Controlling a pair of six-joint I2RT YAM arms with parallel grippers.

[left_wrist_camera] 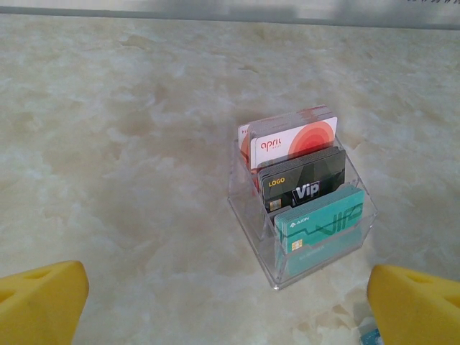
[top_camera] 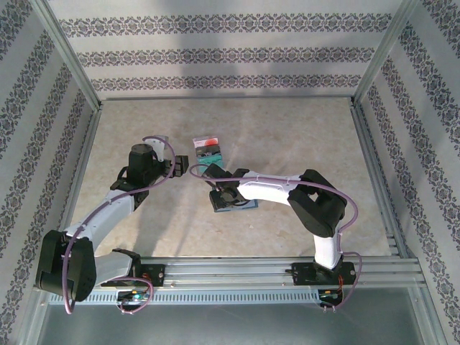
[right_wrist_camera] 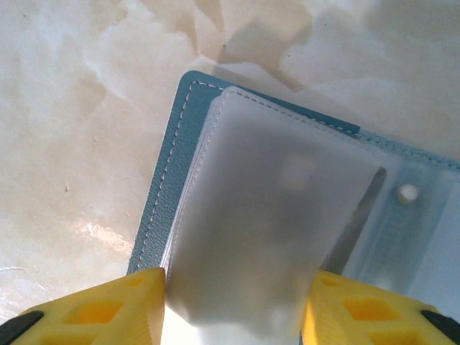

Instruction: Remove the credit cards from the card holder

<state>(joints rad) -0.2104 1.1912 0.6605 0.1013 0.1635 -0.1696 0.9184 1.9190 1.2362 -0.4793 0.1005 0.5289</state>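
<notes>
Fingers (right_wrist_camera: pixel 108 305) of right gripper (right_wrist_camera: pixel 233 282) pinch card holder (right_wrist_camera: pixel 162 180) sleeve edges (left gripper (left_wrist_camera: pixel 228 287) wide, empty).

High rear overview of table (top_camera: pixel 302 144); close wrist views onto it.

- The card stand (top_camera: pixel 208 149) sits on the worktop (top_camera: pixel 302 136), beyond its middle.
- The credit cards (top_camera: pixel 207 146) stand upright in it, one behind another: front card (left_wrist_camera: pixel 320 226), middle card (left_wrist_camera: pixel 302 188), rear card (left_wrist_camera: pixel 295 140) (each sits higher than the one before it).
- The left tool (top_camera: pixel 178 169) is just left of the stand and a little nearer.
- The card holder (top_camera: pixel 236 207) lies open on the worktop, nearer than the stand and slightly right.
- The right tool (top_camera: pixel 218 192) is over it, with an inner leaf (right_wrist_camera: pixel 266 237) between its fingers (right_wrist_camera: pixel 93 309) (whether it is pinched cannot be told).
</notes>
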